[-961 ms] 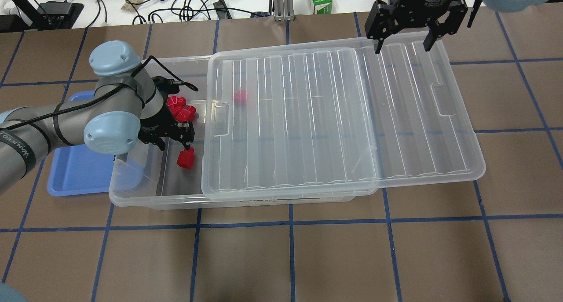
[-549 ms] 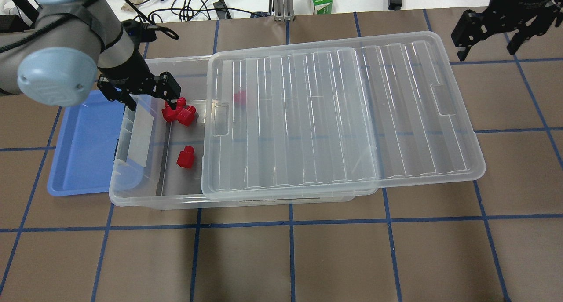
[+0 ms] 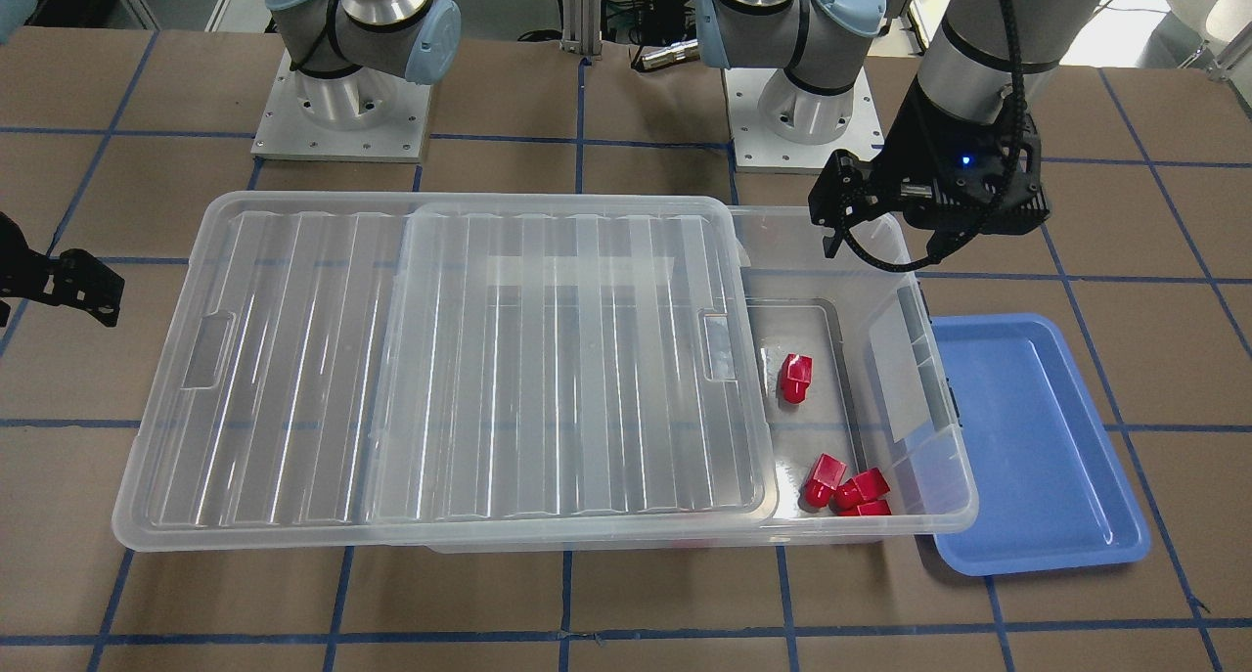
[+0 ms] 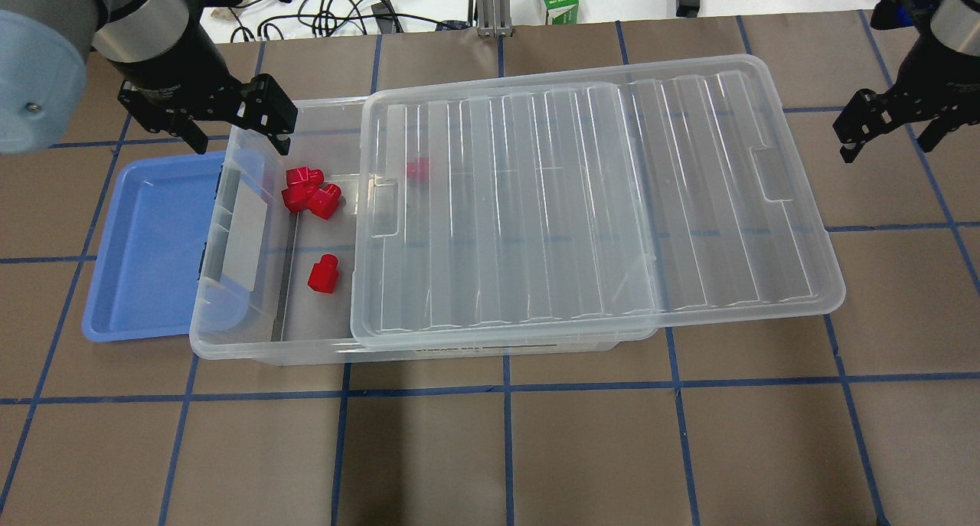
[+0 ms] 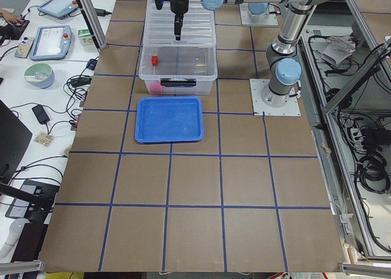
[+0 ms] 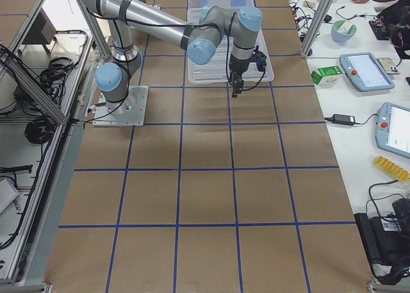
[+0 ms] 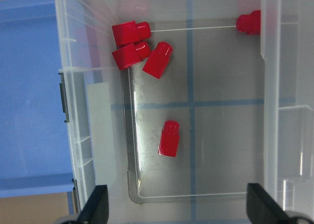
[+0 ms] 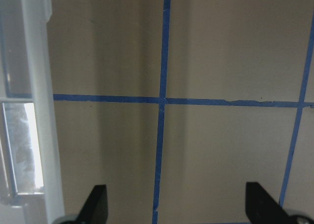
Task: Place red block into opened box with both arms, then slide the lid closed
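The lone red block (image 4: 322,274) (image 3: 794,379) (image 7: 169,138) lies on the floor of the clear box (image 4: 230,350) (image 3: 963,476), in its uncovered end. The ribbed lid (image 4: 597,204) (image 3: 440,359) rests on the box, slid partway off and overhanging the far end. My left gripper (image 4: 236,134) (image 3: 931,240) (image 7: 179,209) hangs open and empty above the box's open end, near its back corner. My right gripper (image 4: 892,139) (image 3: 59,286) (image 8: 176,209) is open and empty over bare table, just beyond the lid's overhanging end.
Three bunched red blocks (image 4: 310,191) (image 7: 135,47) sit at the back of the open end, and another red block (image 4: 417,168) shows under the lid. An empty blue tray (image 4: 153,243) (image 3: 1027,437) lies against the box's open end. Cables and gear line the table's back edge.
My left gripper has risen off the lone red block and drawn back to the box's rear corner; the block stays on the floor. My right gripper has moved right, off the lid.
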Available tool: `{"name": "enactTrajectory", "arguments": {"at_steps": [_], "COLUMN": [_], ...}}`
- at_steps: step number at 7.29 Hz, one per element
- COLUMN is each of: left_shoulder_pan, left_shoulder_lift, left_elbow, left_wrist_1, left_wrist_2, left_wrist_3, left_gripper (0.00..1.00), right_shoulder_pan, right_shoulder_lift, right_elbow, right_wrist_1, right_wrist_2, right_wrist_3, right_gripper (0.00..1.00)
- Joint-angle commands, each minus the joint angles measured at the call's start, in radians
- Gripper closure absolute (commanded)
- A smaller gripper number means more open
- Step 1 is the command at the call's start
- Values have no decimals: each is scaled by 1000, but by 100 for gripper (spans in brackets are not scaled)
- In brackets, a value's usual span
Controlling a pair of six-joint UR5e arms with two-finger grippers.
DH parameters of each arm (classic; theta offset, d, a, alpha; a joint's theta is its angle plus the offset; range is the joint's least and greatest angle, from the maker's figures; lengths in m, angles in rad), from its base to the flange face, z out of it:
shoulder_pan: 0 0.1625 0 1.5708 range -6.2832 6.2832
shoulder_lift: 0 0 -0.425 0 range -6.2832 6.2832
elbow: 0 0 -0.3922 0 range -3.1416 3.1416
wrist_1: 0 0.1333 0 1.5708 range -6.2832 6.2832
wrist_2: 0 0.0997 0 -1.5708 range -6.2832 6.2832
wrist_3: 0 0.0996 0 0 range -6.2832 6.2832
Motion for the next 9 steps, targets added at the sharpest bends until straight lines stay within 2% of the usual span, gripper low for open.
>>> {"name": "enactTrajectory", "arguments": {"at_steps": [1, 6, 9], "left_shoulder_pan": [-6, -5, -5], "left_shoulder_lift": [31, 29, 25], "left_elbow": [-14, -15, -15], "left_wrist_1": [-14, -13, -11], "left_wrist_2": [-1, -1, -1], "left_wrist_3": [1, 0, 0], "left_gripper": [0, 0, 0], "right_shoulder_pan": [9, 151, 306], "right_shoulder_lift": [13, 37, 35], "right_elbow": [56, 61, 51], "right_wrist_1": [-36, -75, -100], "right_wrist_2": [16, 33, 33], "right_wrist_3": [8, 80, 218], "right_gripper": [0, 0, 0]}}
